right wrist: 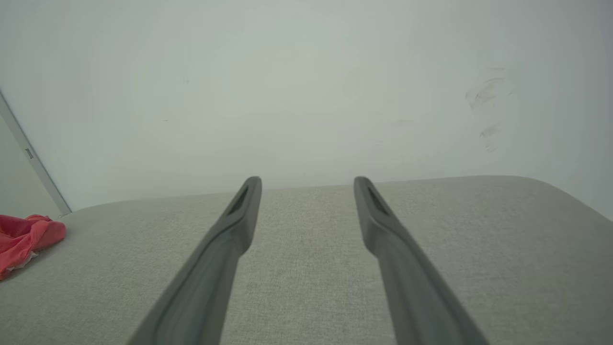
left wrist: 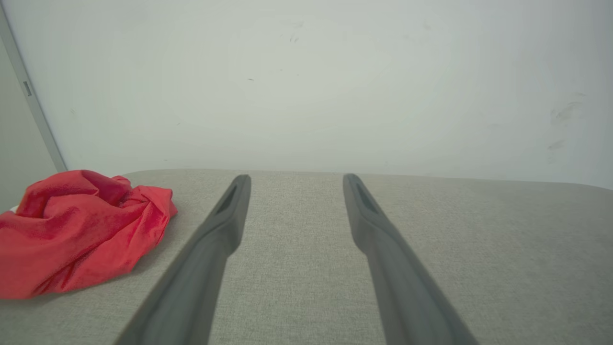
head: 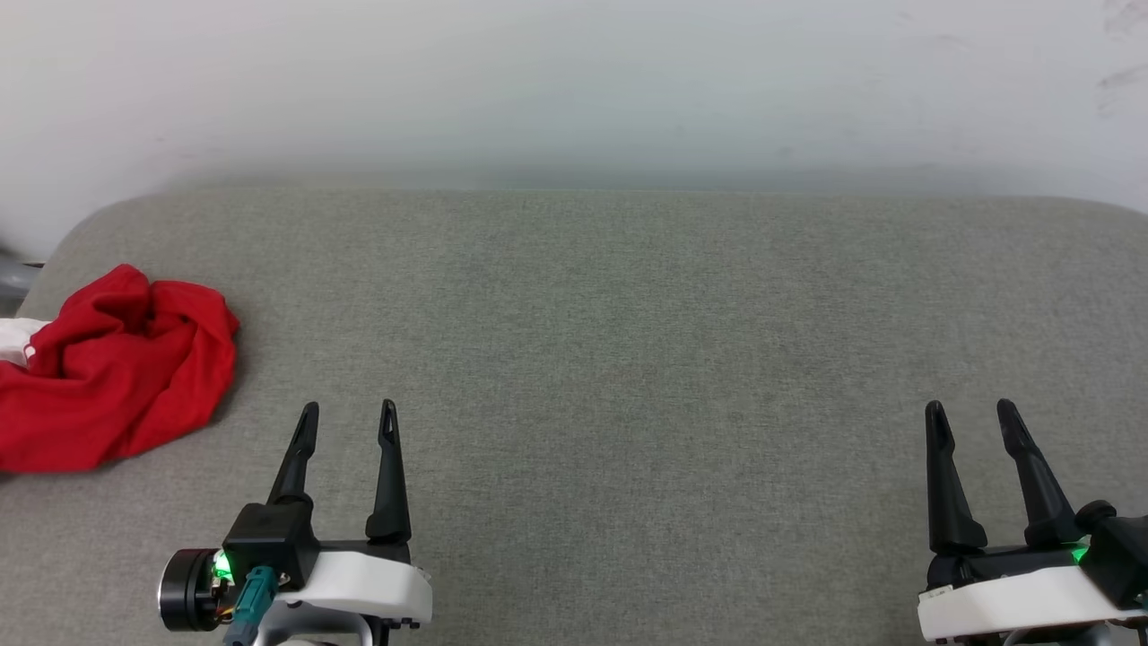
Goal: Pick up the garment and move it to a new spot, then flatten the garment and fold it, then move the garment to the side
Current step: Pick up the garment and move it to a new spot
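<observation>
The crumpled bright red soft T-shirt (head: 117,372) lies heaped at 10 o'clock from the left hand (head: 349,408), which, like the right hand (head: 969,408), hangs wide and empty over the grey fabric tabletop (head: 628,359), presumably readied for the pickup.

The garment (head: 117,377), bright red with white at its left, lies in a crumpled heap at the left end of the grey padded surface (head: 628,359).
</observation>
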Motion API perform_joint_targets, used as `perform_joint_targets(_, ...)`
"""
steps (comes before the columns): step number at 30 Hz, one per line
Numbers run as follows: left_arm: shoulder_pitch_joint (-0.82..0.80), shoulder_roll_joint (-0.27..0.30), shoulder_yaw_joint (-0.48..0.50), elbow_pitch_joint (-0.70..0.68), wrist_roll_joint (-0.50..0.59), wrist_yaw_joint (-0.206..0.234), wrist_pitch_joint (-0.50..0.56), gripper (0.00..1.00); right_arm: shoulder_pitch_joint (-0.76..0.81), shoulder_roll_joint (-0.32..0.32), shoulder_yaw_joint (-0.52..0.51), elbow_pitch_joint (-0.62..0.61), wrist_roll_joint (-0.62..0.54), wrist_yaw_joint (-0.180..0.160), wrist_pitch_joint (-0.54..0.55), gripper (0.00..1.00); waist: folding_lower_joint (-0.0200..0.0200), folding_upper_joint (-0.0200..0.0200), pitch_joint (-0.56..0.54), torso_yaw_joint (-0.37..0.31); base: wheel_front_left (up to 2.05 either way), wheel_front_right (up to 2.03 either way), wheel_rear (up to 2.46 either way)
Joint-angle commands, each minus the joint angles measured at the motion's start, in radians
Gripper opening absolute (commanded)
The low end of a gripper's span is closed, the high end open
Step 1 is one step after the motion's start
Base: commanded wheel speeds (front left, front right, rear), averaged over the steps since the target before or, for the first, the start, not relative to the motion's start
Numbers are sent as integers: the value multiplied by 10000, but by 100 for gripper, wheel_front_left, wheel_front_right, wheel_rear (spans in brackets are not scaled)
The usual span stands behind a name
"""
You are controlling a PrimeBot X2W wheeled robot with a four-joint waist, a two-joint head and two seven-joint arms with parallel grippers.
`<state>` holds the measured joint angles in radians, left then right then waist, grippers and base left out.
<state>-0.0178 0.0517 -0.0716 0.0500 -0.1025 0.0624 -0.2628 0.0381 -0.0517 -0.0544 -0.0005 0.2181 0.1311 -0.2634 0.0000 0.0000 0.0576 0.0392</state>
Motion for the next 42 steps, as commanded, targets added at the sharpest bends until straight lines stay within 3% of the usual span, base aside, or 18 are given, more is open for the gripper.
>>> perform_joint_targets(1, -94, -21, -27, 7, -19, 41, -32, 100, -80, 27, 5, 5, 32, -7, -21, 100, 0, 0, 11, 83, 0, 0, 0)
perform_joint_targets(10, -215, -20, -17, 20, -47, 76, -32, 100, -108, 27, 56, -13, -46, -7, -21, 100, 0, 0, 109, 737, 0, 0, 0)
perform_joint_targets(30, -288, -21, 141, 55, -383, 267, -32, 100, -194, 24, 235, -146, -474, -7, -21, 100, 0, 0, 401, 3263, 0, 0, 0)
perform_joint_targets(42, -214, -21, 204, 58, -518, 331, -32, 100, -211, 24, 363, -193, -642, -7, -21, 100, 0, 0, 466, 4306, 0, 0, 0)
